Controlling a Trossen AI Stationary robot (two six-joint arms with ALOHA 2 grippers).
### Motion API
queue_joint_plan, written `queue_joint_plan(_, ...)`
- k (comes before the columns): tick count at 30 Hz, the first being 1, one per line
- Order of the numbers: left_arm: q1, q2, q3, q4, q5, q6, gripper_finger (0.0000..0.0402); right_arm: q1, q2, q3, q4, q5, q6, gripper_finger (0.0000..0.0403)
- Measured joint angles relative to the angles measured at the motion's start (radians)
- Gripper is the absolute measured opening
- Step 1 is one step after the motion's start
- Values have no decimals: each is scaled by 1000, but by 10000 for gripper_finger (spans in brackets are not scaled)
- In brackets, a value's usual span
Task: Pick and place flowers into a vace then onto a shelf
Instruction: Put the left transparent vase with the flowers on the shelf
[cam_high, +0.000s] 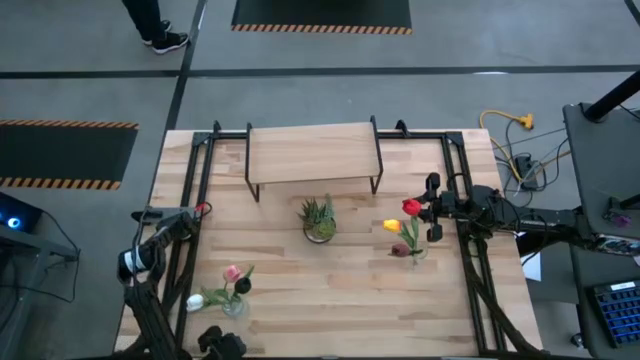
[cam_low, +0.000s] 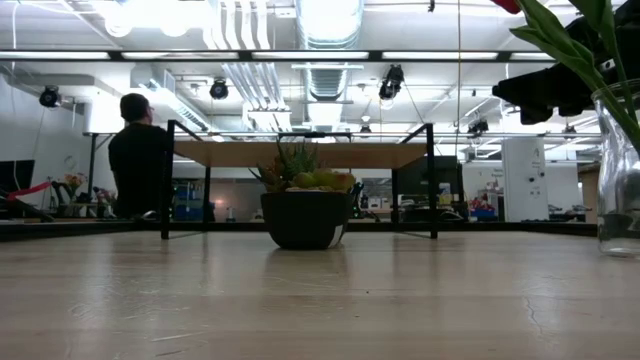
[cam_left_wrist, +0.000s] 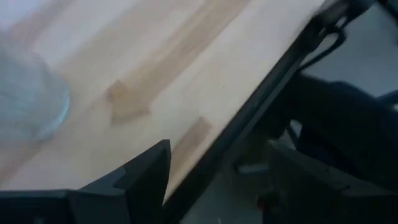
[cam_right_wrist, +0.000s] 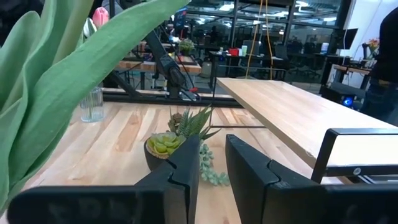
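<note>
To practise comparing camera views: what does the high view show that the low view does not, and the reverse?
Only the high view shows the left gripper at the table's left edge, the vase with pink and white tulips, and the yellow tulip. Only the low view shows a person's head. Both show the potted plant and shelf.

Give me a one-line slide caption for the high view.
Top-down: shelf at the table's far edge, potted plant mid-table, two vases of tulips, right gripper beside one.
</note>
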Motion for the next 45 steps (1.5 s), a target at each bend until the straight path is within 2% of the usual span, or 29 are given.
queue_joint_plan(11,-2,-2,-55,-54,217,-65,219,0,0,0,0,0,15,68)
queue_joint_plan(16,-13,-2,-59,-145,213,-74,218,0,0,0,-1,0,15,68)
queue_joint_plan(18,-21,-4,-78,-173,182,-91,218,0,0,0,-1,0,15,68)
queue_joint_plan(22,-35,-4,-138,-159,121,-108,218,0,0,0,-1,0,10,68)
queue_joint_plan(28,-29,-6,-214,-96,144,-111,220,0,0,0,-4,0,9,68)
queue_joint_plan(33,-29,-7,-257,-90,229,-148,243,0,0,0,-4,0,8,68)
queue_joint_plan(40,-29,-9,-266,-101,236,-176,312,0,0,0,-4,0,7,68)
queue_joint_plan(45,-30,-10,-275,-100,203,-175,328,0,0,0,-4,0,7,68)
